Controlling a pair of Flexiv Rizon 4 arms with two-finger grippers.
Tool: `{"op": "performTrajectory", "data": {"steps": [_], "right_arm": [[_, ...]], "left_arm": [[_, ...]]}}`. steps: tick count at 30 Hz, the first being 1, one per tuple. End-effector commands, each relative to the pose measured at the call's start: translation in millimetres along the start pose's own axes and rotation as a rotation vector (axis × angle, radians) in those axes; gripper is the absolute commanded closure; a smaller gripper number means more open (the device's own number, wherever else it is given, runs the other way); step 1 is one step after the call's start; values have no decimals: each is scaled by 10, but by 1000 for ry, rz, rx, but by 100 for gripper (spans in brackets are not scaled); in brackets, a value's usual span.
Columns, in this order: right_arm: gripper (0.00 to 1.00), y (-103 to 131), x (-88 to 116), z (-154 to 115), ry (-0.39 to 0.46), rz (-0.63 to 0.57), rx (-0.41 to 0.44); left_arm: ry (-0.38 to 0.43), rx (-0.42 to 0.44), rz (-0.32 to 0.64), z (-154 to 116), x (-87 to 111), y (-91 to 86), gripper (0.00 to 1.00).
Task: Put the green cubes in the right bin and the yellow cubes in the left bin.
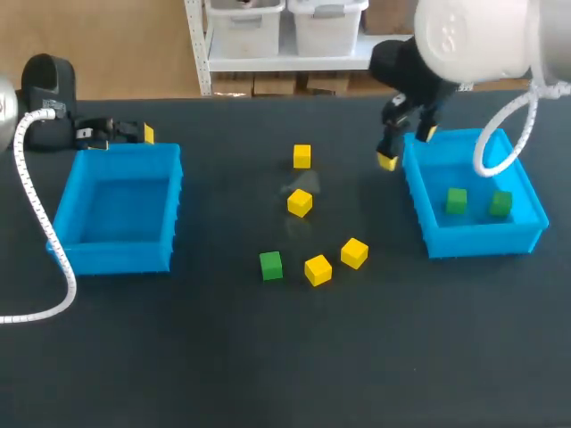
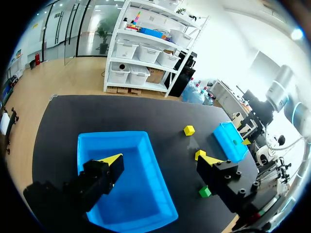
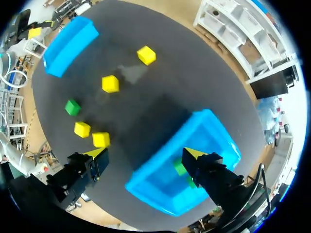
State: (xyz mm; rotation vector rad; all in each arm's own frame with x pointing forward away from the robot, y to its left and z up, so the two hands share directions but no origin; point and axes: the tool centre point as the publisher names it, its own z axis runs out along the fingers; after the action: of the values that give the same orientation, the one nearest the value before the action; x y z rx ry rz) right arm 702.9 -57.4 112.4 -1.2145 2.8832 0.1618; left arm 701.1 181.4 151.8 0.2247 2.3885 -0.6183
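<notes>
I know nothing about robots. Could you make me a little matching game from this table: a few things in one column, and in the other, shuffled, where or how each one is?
Things:
1. left bin
2. right bin
3. green cube on the table
4. right gripper

States:
a. holds two green cubes
b. open, holding nothing
c. nothing inside
d. next to a yellow cube

Pairs: 1-c; 2-a; 3-d; 4-b.
</notes>
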Motion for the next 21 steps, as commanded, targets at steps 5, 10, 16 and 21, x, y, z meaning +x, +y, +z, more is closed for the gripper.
{"op": "performTrajectory", "data": {"steps": [5, 10, 16, 21], "right_arm": [[0, 456, -171, 183, -161, -19, 28], [0, 710, -272, 312, -111, -66, 29], [0, 920, -387, 431, -66, -158, 17], [0, 979, -470, 450, -40, -283, 31]], "left_arm": [[-5, 8, 2, 1, 9, 19, 0], [-5, 8, 2, 1, 9, 19, 0], [-5, 8, 2, 1, 9, 19, 0], [-5, 8, 2, 1, 9, 19, 0]]}}
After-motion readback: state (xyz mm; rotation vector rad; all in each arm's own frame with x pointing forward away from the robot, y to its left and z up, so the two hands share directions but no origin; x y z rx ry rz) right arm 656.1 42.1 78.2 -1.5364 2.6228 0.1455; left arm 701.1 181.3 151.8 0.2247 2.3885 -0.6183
